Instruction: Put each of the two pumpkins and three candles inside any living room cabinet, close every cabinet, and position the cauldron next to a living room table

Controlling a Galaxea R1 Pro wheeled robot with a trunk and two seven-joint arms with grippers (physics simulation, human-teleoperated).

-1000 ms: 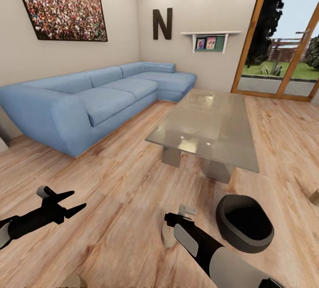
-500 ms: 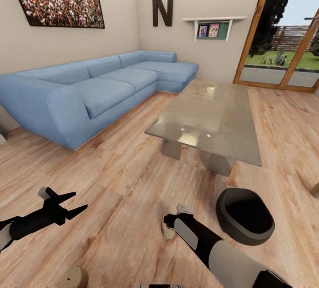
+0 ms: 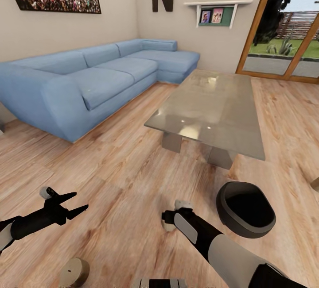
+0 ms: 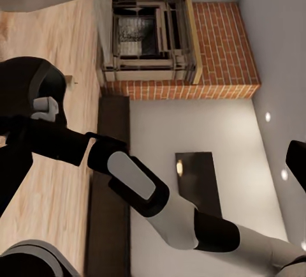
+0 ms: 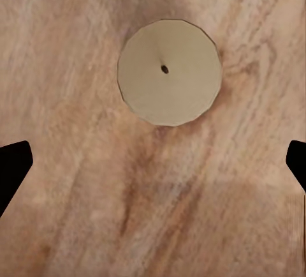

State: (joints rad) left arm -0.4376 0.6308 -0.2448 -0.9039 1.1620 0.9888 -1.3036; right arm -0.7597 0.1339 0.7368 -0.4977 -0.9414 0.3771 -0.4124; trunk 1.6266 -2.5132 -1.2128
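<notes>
The black cauldron (image 3: 244,210) stands on the wood floor just in front of the grey glossy table (image 3: 212,111). My right gripper (image 3: 170,218) points down at the floor left of the cauldron. It is open above a beige candle (image 5: 169,73), and its black fingertips (image 5: 13,168) stand wide apart with nothing between them. A second candle (image 3: 73,272) stands near my base at the lower left. A third candle (image 3: 315,184) shows at the right edge. My left gripper (image 3: 74,204) hangs open over bare floor. The pumpkins are out of view.
A blue corner sofa (image 3: 88,84) lines the left wall. Glass doors (image 3: 283,36) lie beyond the table. The left wrist view shows a brick fireplace (image 4: 185,47) and a long dark brown low unit (image 4: 109,194) along the wall, which may be the cabinet. Open floor lies between sofa and table.
The head camera has tilted down, so the whole picture has slid upward and the candle near my base shows more fully. Both arms hold about the same pose.
</notes>
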